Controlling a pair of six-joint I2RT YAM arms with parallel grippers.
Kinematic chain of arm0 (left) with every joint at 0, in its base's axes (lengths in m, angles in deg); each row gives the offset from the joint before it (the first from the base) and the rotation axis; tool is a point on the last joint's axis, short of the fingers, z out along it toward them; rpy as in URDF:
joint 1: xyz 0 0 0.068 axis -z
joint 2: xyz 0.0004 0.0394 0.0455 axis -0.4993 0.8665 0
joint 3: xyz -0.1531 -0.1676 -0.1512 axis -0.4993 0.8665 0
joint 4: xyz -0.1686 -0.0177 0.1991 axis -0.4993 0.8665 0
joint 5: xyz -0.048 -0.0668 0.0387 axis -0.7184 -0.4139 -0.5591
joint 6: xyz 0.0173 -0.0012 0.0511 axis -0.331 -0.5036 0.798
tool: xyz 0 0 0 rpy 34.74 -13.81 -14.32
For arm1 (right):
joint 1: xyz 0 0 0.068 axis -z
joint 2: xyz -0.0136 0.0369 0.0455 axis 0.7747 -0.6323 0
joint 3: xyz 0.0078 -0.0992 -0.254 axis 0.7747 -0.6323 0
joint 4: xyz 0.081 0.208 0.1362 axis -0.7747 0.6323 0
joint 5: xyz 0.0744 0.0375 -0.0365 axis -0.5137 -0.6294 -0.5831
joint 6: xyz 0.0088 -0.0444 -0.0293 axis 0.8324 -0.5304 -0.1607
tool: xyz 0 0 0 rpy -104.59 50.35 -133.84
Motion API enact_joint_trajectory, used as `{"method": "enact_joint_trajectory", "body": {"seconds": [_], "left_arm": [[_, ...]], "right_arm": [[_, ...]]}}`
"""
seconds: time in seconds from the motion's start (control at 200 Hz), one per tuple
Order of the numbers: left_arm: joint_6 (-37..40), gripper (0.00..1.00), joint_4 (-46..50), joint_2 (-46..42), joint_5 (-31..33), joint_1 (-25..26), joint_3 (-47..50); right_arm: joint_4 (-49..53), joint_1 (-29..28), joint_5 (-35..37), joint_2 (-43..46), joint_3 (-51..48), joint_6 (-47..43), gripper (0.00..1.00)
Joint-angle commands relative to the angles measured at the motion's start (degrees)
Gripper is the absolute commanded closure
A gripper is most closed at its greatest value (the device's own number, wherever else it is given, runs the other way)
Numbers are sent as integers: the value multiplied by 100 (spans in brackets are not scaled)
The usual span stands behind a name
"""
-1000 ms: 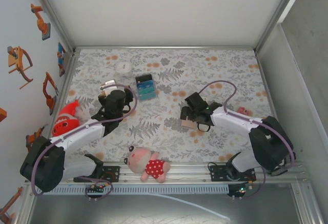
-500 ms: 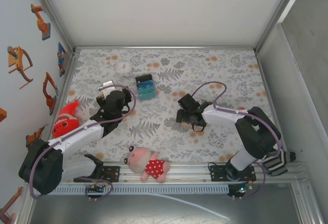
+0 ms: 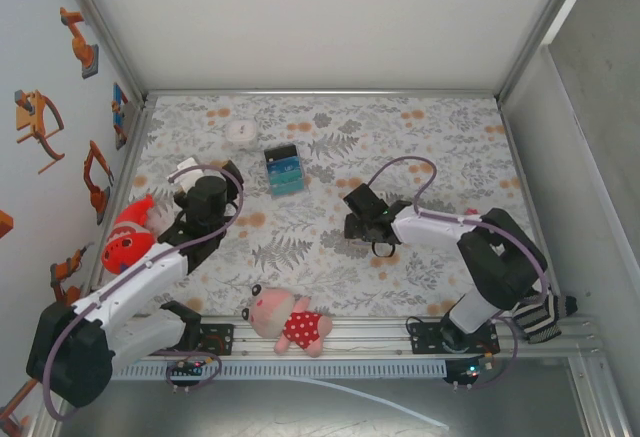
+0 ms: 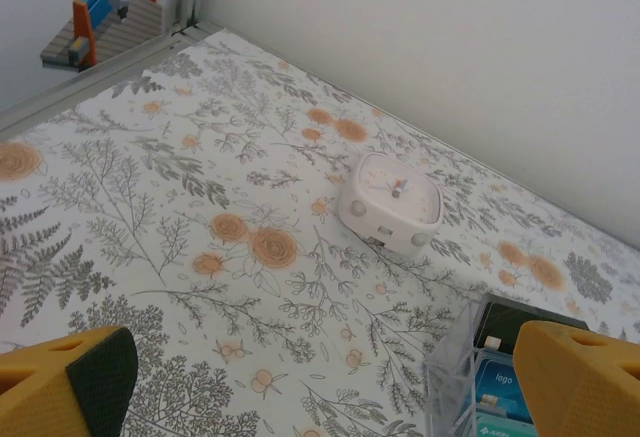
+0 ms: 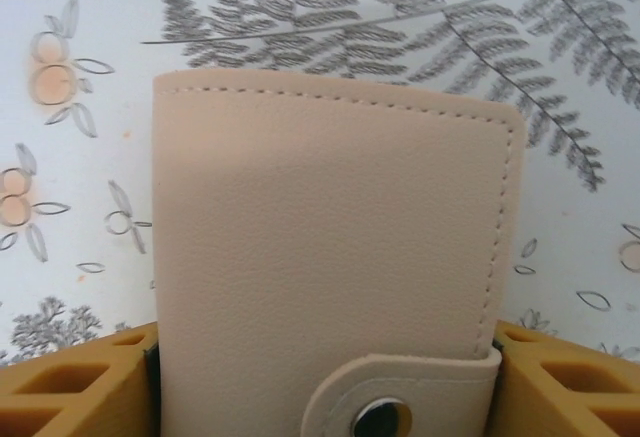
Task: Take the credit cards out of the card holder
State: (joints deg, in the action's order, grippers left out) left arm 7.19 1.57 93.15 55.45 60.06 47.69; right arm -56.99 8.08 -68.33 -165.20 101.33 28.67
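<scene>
Pinching the closed card holder (image 5: 330,247), right jaws hold it; left jaws gape wide.

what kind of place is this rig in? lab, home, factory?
Likely a lab data-collection cell: white panel walls in an aluminium frame, left arm and right arm bolted to one rail, props like a plush pig at the edge of a floral tablecloth.

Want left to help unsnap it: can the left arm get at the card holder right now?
Probably not cleanly. The open left hand sits across the table, and the right hand straddles the card holder, fingers at both edges, covering it from above. The table between them has a clear box on it.
</scene>
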Motion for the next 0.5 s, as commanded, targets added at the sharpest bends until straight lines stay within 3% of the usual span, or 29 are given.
{"method": "enact_joint_trajectory", "body": {"seconds": [0.0,0.22,0.496], "left_arm": [[-467,3,516,-137,-543,-168,-240],[-355,3,825,243,-1775,-156,-860],[241,3,780,1172,-3437,431,-1736]], "right_arm": [[-736,-54,-205,425,-327,-540,35],[-2239,-54,-568,1236,-867,-1601,40],[-3886,-54,-1082,1646,-1198,-2405,41]]}}
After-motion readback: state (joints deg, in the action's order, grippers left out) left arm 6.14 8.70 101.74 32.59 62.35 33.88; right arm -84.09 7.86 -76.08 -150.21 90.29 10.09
